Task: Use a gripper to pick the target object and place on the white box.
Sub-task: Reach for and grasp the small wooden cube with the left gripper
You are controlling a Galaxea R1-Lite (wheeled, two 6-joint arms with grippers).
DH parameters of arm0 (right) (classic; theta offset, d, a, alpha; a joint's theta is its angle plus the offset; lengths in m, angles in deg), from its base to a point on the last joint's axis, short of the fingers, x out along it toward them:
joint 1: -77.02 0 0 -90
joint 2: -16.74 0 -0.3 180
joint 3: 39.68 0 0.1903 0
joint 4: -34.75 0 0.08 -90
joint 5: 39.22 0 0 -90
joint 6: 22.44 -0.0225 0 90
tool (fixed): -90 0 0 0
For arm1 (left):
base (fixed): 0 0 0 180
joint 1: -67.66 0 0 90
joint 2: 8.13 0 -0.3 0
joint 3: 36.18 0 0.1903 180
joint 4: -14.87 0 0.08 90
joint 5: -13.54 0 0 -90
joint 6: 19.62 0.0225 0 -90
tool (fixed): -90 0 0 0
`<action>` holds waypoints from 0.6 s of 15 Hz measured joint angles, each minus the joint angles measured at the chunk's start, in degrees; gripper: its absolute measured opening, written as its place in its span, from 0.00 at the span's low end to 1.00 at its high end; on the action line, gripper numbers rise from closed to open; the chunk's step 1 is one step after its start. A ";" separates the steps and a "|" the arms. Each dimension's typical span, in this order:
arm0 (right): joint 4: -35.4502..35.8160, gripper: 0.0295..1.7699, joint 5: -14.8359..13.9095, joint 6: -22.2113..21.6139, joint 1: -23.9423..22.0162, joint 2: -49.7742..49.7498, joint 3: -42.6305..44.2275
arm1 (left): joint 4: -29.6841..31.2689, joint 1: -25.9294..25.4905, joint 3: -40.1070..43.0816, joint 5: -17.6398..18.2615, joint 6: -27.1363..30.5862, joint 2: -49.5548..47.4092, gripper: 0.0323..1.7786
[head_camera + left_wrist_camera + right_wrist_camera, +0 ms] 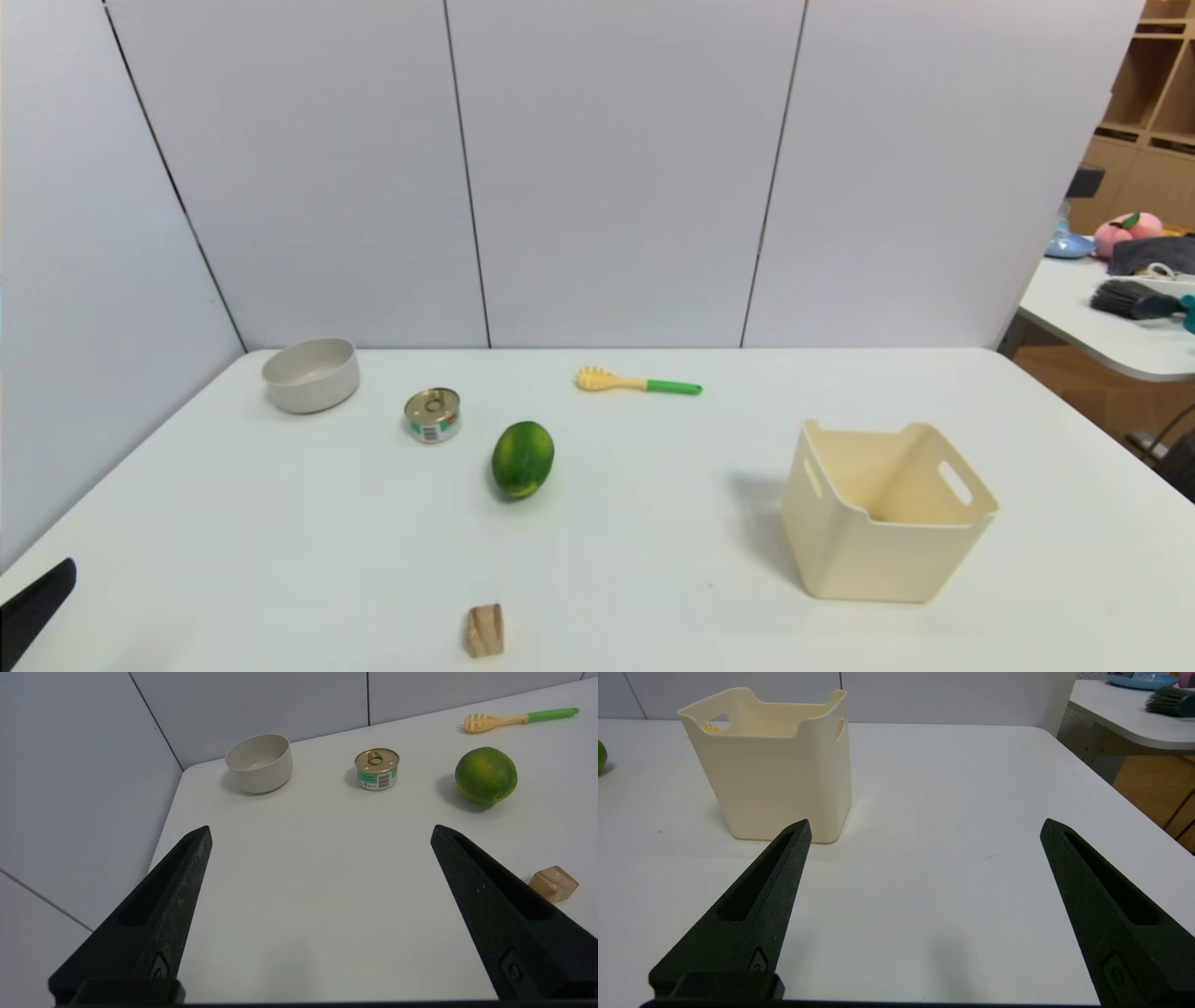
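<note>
- we count one wooden block (pixel 485 630) on the white surface (pixel 653 560), at its near edge, a little left of centre, standing alone and touching nothing.
- one cream white box (pixel 882 513) stands upright on the right side of the surface, well apart from the block; we see two slot handles in its walls.
- one green fruit (pixel 523 458) lies beyond the block, near the middle; one round tin can (pixel 432 414) sits just left of it, and one grey-white bowl (pixel 311 374) sits at the far left.
- one yellow pasta spoon with a green handle (pixel 638 382) lies at the far middle.
- the left claw (pixel 321 833) hangs over the near left part of the surface, its two pointed fingers spread wide with nothing between them; the block shows just past one finger.
- the right claw (pixel 926 826) hangs over the near right part, also released and holding nothing, with the box just beyond one finger.
- in the head view only one dark tip shows, at the near left corner.
</note>
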 joint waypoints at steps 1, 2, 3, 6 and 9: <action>-0.02 0.96 0.00 0.00 0.00 0.00 0.00 | -0.20 0.60 -1.99 0.94 2.84 2.34 0.95; 0.00 0.96 0.02 0.00 0.00 0.00 0.00 | -0.66 1.37 -3.36 2.55 5.71 4.40 0.95; -0.02 0.96 0.00 0.00 0.00 0.00 0.00 | -1.13 2.12 -4.47 5.23 8.02 6.31 0.95; 0.00 0.96 0.00 0.00 0.00 0.00 0.00 | -6.73 3.17 -6.02 18.18 11.84 11.35 0.95; 0.00 0.96 0.00 0.00 0.00 0.00 0.00 | -17.25 3.46 -9.19 30.83 17.92 16.75 0.95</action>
